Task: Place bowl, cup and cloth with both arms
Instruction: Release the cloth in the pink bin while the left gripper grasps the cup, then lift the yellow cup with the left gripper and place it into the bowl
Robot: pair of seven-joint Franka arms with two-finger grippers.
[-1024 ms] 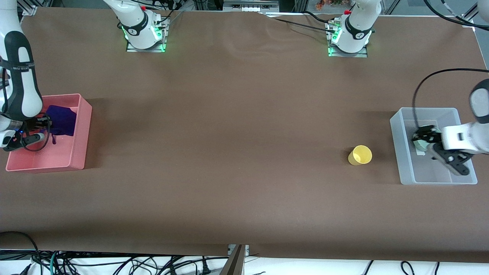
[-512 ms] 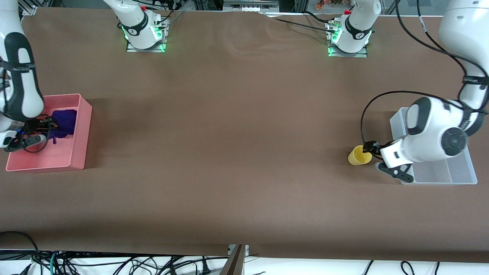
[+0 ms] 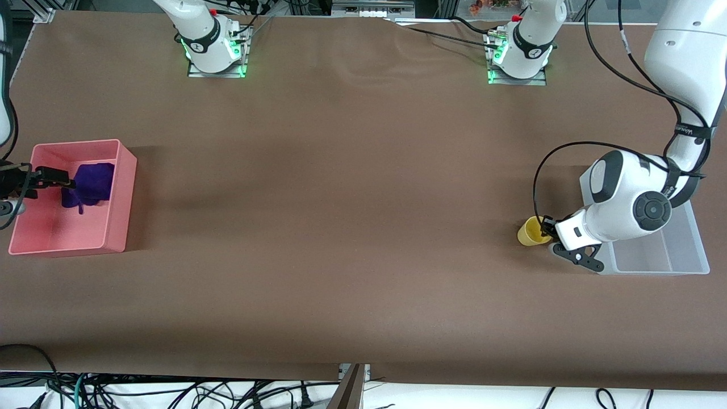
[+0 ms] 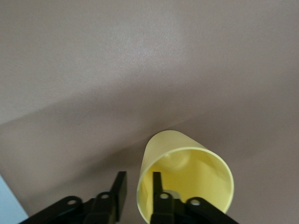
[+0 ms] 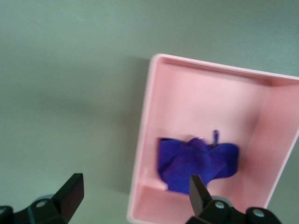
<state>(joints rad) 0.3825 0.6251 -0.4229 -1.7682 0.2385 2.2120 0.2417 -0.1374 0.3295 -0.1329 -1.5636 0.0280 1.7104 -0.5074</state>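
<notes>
The yellow cup (image 3: 533, 232) stands on the brown table beside the clear bin (image 3: 684, 253). My left gripper (image 3: 544, 227) is down at the cup and closing. In the left wrist view the cup (image 4: 187, 172) has one finger inside its rim and one outside, with a gap to the wall; the gripper (image 4: 138, 175) straddles the rim. The purple cloth (image 3: 88, 183) lies in the pink bin (image 3: 122, 187). My right gripper (image 3: 61, 177) is open and empty above it. It shows wide open in the right wrist view (image 5: 135, 193), over the cloth (image 5: 196, 161). The bowl is hidden.
The left arm's bulky wrist covers most of the clear bin. The pink bin (image 5: 205, 93) sits at the right arm's end of the table. Both arm bases stand along the table's edge farthest from the front camera.
My left gripper left the clear bin without the bowl and came down onto the cup's rim. My right gripper let go of the cloth and rose above the pink bin.
</notes>
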